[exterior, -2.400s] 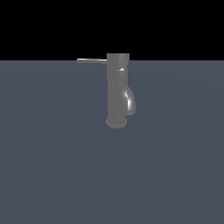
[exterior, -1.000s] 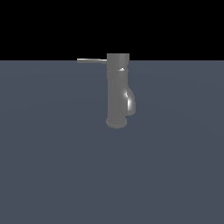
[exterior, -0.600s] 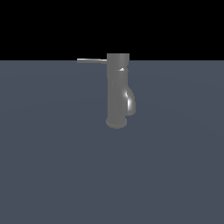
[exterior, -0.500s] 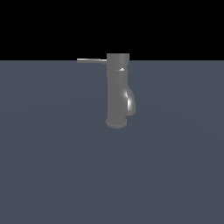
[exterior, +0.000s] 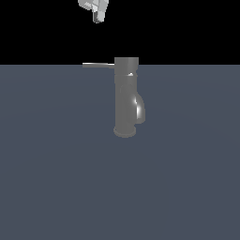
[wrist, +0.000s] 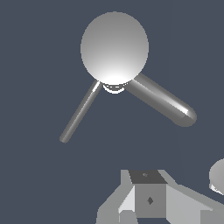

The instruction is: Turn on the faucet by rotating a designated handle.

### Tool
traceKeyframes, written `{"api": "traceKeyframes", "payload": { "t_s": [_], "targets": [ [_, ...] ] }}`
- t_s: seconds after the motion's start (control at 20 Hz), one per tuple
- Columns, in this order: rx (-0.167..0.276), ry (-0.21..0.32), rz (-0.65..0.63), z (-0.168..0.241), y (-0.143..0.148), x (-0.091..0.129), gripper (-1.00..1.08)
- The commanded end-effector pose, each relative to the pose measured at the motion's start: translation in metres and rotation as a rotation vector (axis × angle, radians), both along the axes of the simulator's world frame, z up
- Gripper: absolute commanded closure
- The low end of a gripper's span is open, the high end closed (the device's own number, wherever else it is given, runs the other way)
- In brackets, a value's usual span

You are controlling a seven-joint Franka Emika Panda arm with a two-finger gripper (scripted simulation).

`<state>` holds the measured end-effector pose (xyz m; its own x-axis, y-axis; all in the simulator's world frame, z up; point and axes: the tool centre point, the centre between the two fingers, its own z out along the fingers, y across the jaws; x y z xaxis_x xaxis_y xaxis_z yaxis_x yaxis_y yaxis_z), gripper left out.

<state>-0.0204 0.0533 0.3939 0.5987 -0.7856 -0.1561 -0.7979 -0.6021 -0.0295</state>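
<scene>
High above handle | tool well apart, grip state unclear | faucet upright

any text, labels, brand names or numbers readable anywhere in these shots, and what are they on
None: no words, labels, brands or numbers show in either view.
The faucet is plain glossy dark grey metal, unmarked.
The handle is a bare thin rod, unmarked.
The gripper shows only plain white and grey parts; the wrist view shows two small dark diamond marks on its body, not letters or digits.
The grey surface is blank.
</scene>
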Motion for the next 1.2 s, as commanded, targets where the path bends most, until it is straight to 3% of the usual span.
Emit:
{"api": "traceKeyframes", "payload": {
  "t_s": [0.0,0.65,1.15],
  "targets": [
    [-0.011,0.006,-0.068,-0.011,0.005,0.015,1.08],
    [-0.099,0.006,-0.4,-0.073,0.035,0.083,1.08],
    [-0.149,-0.02,-0.546,-0.103,0.052,0.111,1.08]
  ]
}}
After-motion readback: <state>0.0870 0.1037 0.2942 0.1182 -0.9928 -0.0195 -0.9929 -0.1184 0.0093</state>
